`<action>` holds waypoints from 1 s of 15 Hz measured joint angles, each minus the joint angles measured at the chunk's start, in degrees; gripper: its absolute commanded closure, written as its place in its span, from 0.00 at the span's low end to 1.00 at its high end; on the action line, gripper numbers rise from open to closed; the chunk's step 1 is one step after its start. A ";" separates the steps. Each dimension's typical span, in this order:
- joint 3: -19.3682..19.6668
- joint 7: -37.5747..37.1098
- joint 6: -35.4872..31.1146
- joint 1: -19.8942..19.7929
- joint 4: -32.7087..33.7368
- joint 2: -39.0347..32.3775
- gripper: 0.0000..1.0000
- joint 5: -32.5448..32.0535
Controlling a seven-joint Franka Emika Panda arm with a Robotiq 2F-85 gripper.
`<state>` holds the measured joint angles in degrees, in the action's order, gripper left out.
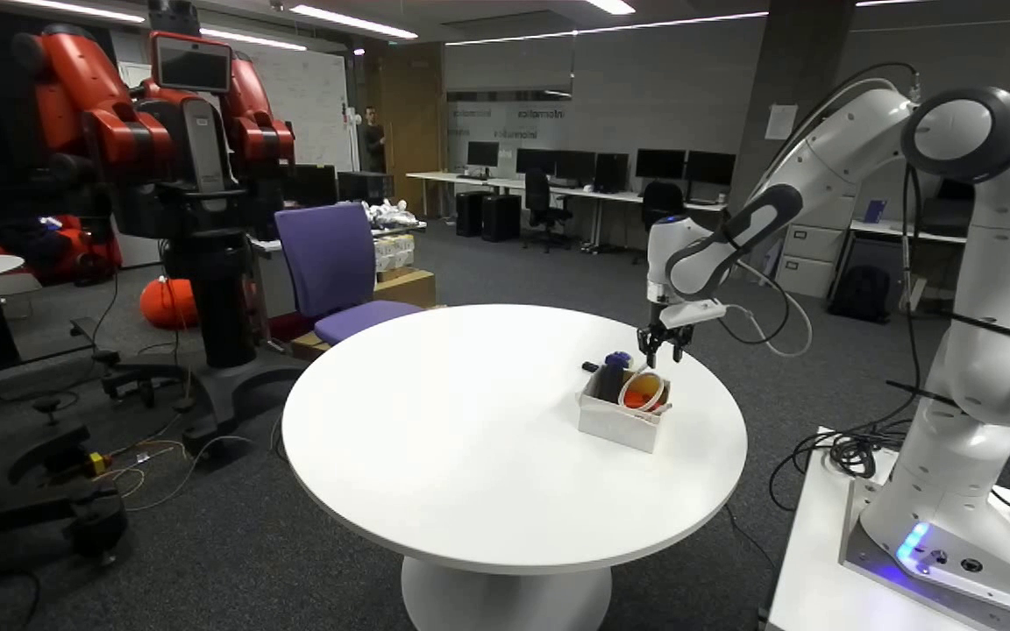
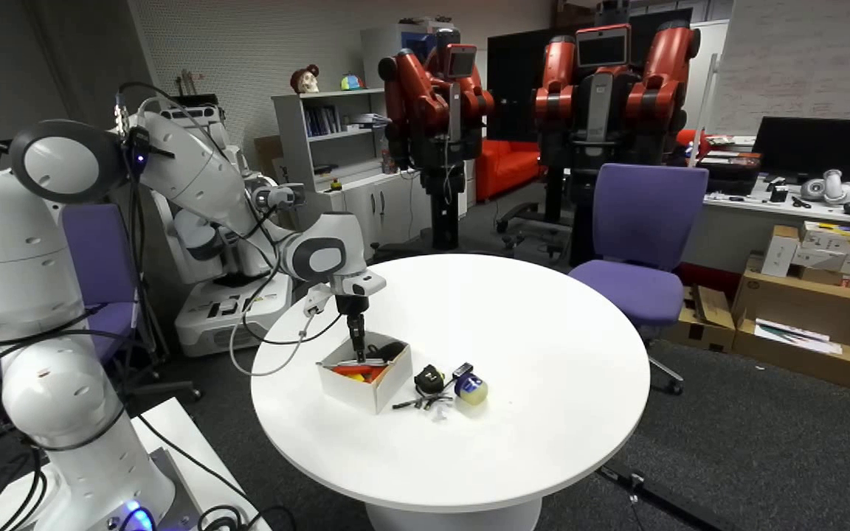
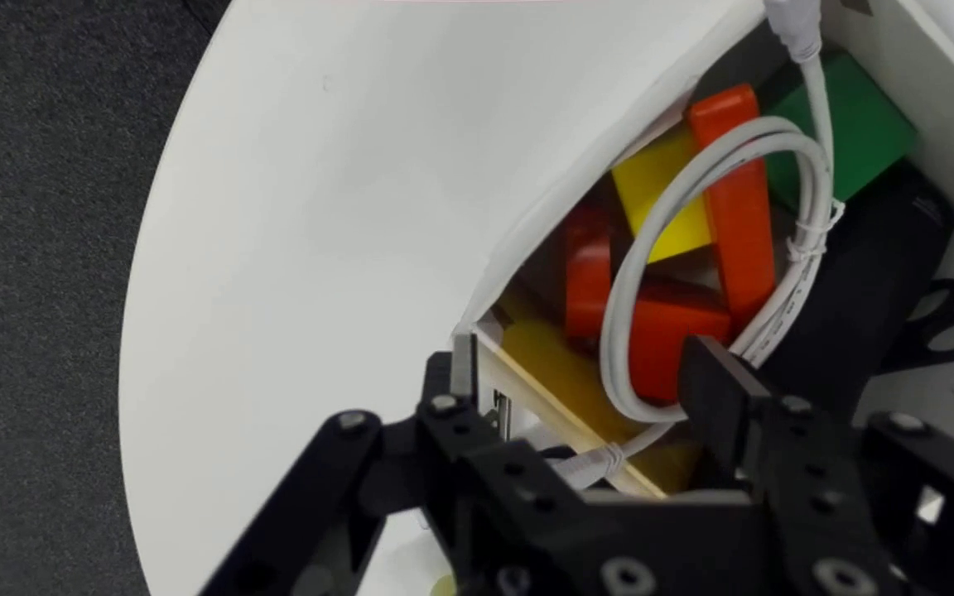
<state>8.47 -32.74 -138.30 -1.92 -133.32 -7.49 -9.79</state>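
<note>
Gripper [image 3: 585,360] is held w/ jaws spread, approx. over a corner of the white box [image 1: 615,425]. Coiled white cable [image 3: 783,306] is seen just past the fingertips [image 3: 464,364] in wrist view, loop closest to the tip above box interior; contact can't be told. Cable is contained, tilted, in box over red blocks [image 3: 680,339] & a yellow block [image 3: 684,236], w/ green block [image 3: 850,124] & blk scissors [image 3: 912,348] alongside. On round table [image 1: 435,421], jar [image 2: 471,389] & misc. blk items [image 2: 429,379] are placed nr box. Beyond, purple chair [image 2: 650,221] & red-armed robots [image 2: 598,110] are seen, then, in an exterior view, monitors [image 1: 660,164] on long desk [image 1: 439,177].
</note>
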 measured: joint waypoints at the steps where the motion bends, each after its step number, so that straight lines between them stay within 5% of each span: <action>1: 0.35 0.92 0.18 -0.60 0.23 0.46 0.00 0.58; 8: 3.83 13.80 8.06 -7.21 6.86 1.79 0.00 7.07; 15: 5.05 25.19 8.72 -10.87 10.92 -3.14 0.00 12.41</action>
<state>13.52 -7.55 -129.58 -12.80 -122.41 -10.64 2.62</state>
